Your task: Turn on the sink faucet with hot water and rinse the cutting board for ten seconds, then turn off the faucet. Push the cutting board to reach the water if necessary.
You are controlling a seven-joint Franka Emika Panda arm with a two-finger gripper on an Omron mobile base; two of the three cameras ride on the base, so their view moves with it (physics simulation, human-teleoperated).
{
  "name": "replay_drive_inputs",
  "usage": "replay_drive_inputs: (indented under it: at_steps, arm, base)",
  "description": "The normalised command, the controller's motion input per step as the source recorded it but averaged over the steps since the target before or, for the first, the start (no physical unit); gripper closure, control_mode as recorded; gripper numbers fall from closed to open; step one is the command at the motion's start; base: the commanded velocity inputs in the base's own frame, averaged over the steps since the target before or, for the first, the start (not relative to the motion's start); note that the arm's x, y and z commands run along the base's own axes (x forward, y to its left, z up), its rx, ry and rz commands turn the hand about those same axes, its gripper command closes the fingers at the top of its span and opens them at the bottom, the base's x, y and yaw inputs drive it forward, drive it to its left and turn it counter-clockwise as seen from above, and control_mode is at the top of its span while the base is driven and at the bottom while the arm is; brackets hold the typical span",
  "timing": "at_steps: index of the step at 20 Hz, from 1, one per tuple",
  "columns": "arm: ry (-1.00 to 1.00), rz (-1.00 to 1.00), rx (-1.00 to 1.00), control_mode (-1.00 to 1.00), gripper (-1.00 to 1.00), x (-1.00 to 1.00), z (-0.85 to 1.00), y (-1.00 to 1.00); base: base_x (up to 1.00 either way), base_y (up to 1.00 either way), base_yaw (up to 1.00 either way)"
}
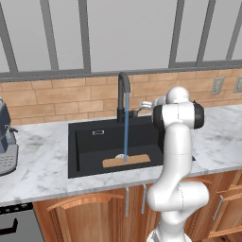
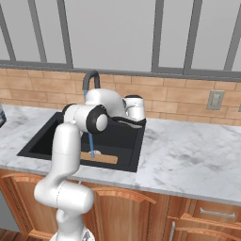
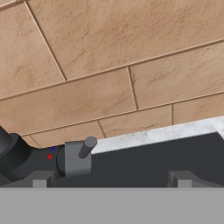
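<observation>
You are viewing a tall matte black gooseneck faucet (image 1: 124,92) with red and blue dots beside its grey lever base (image 3: 77,158), a thin blue water stream (image 1: 126,127), a light tan wooden cutting board (image 1: 137,160), a matte black rectangular basin (image 1: 87,149), a grey-veined white marble counter (image 1: 38,165), and a tan brick-patterned tile wall (image 3: 109,65).

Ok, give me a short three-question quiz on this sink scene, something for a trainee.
1. True or false: water is running from the faucet.
2. Where does the stream land? A) the bare sink floor B) the board C) the counter
3. Fill in: the gripper by the faucet's lever has its jaws ____.

Key: 1 true; 2 B; 3 open.
</observation>
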Motion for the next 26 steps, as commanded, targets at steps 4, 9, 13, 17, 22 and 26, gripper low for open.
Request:
replay_drive_inputs:
  at_steps: [4, 9, 13, 17, 22, 26]
  arm:
    - [0.00, 0.00, 0.00, -1.00, -1.00, 0.00, 0.00, 0.00]
    - [0.00, 0.00, 0.00, -1.00, -1.00, 0.00, 0.00, 0.00]
    - [0.00, 0.00, 0.00, -1.00, -1.00, 0.00, 0.00, 0.00]
    - [0.00, 0.00, 0.00, -1.00, -1.00, 0.00, 0.00, 0.00]
    - [0.00, 0.00, 0.00, -1.00, -1.00, 0.00, 0.00, 0.00]
    - [0.00, 0.00, 0.00, -1.00, -1.00, 0.00, 0.00, 0.00]
  base:
    - [0.00, 0.00, 0.00]
    - [0.00, 0.00, 0.00]
    - [0.00, 0.00, 0.00]
    - [0.00, 0.00, 0.00]
    - [0.00, 0.00, 0.00]
    - [0.00, 0.00, 0.00]
